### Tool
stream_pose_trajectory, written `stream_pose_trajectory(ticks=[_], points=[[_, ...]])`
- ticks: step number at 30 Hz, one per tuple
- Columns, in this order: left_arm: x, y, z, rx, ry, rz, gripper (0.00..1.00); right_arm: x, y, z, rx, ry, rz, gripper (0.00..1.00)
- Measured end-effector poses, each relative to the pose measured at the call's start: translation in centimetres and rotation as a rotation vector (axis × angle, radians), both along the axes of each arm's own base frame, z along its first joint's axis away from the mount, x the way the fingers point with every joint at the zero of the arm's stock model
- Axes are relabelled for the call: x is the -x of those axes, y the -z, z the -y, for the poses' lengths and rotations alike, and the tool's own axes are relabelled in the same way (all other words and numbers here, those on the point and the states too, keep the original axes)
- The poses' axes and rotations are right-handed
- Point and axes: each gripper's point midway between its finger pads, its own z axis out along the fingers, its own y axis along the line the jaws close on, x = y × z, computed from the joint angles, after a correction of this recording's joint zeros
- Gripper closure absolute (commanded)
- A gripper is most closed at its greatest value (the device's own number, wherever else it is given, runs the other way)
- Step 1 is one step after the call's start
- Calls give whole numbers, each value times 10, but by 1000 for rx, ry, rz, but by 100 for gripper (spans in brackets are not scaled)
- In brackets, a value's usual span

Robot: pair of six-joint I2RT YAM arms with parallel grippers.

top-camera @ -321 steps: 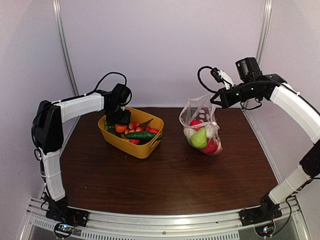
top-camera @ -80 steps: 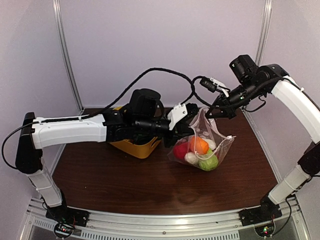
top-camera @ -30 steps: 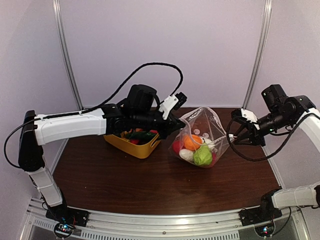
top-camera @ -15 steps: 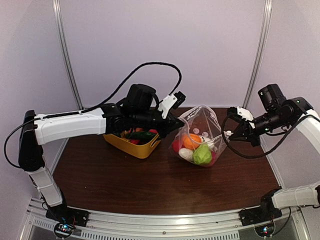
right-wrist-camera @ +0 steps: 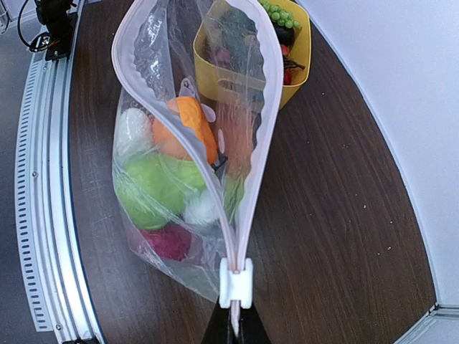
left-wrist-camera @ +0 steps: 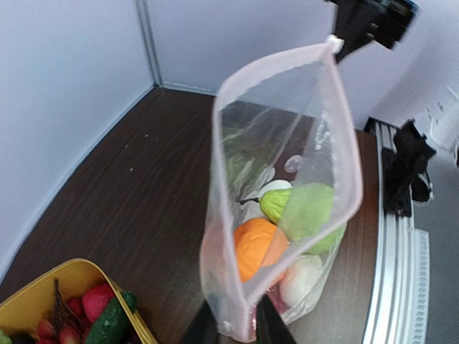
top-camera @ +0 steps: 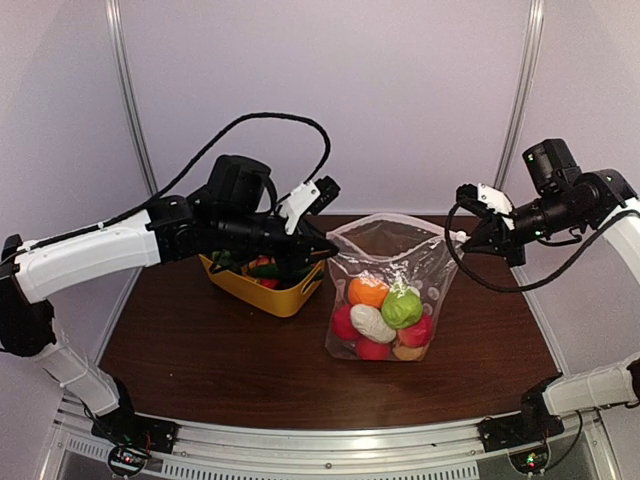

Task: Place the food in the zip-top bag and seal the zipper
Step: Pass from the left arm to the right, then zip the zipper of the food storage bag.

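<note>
1. Closest to me, a clear plastic zip-top bag with white dots point(top-camera: 390, 255) stands upright mid-way across the dark brown wooden worktop point(top-camera: 250, 370), and its bottom seems to rest there.
2. Toy food is heaped in its lower half: an orange piece point(top-camera: 367, 291), a green piece point(top-camera: 402, 307), a white piece point(top-camera: 372, 323) and red pieces point(top-camera: 415, 332).
3. The pale pink zipper strip point(right-wrist-camera: 237, 247) gapes in a lens shape, stretched between the two arms.
4. The right gripper point(right-wrist-camera: 233, 322) is clenched on the strip's end, just behind the white slider point(right-wrist-camera: 235, 283).
5. The left gripper point(left-wrist-camera: 235, 326) straddles the opposite corner; I cannot tell whether it pinches.
6. Further back on the left, a yellow plastic tub point(top-camera: 270, 297) holds a dark green cucumber point(left-wrist-camera: 109, 322), green grapes point(right-wrist-camera: 278, 12) and small red pieces.
</note>
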Motion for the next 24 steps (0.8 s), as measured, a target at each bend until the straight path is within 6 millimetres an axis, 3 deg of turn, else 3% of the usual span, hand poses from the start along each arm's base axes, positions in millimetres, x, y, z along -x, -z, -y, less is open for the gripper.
stream_pose_trajectory(ticks=[4, 6, 11, 17, 24], points=[[9, -8, -6, -10, 43, 38, 24, -2, 6, -13, 16, -40, -40, 100], [10, -16, -6, 6, 58, 69, 19, 2, 3, -22, 18, -72, -41, 100], [11, -43, 7, 102, 93, 125, 18, 15, -6, -36, 21, -116, -49, 100], [1, -73, 60, 194, 166, 158, 20, 21, -8, -43, 27, -116, -83, 100], [4, -81, 116, 252, 254, 60, 27, 16, -8, -49, 31, -64, -118, 100]])
